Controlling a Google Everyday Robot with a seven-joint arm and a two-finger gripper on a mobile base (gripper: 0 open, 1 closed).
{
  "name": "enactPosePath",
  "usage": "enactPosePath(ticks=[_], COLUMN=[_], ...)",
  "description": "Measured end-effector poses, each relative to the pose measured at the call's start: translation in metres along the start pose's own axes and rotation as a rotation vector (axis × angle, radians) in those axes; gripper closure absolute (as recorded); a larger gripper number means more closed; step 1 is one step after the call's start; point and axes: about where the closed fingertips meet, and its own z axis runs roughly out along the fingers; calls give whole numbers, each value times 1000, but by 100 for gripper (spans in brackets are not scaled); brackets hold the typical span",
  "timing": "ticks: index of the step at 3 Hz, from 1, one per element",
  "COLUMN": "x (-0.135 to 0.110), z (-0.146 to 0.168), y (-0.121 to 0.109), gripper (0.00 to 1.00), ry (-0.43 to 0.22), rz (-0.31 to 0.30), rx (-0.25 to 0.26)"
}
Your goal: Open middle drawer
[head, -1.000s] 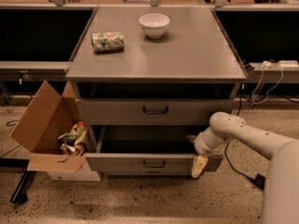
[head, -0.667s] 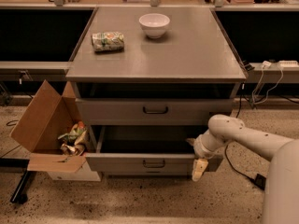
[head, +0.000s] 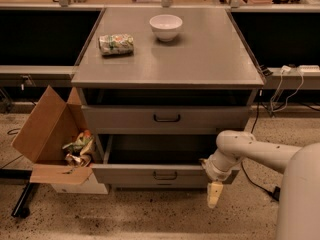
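The middle drawer (head: 132, 174) sits pulled out, unmoved this last second. The gripper (head: 214, 193) hangs by its near right corner, spread or closed I can't tell. Opening looks unfinished.

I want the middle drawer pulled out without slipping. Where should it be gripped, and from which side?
Grip the middle drawer by the small black bar handle at the centre of its front, coming straight in from the front. The bar lies horizontal on an otherwise flat face, so nothing else offers a hold. The tool hangs lower, by the right corner of the open bottom drawer.
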Motion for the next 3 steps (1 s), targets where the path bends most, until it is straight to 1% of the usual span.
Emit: enactPosePath(ticks=[1,3], x=[-2,-3], z=[-5,-11], y=[0,-2], gripper=[19,66], ry=[0,0], rz=[0,-2], rx=[0,4])
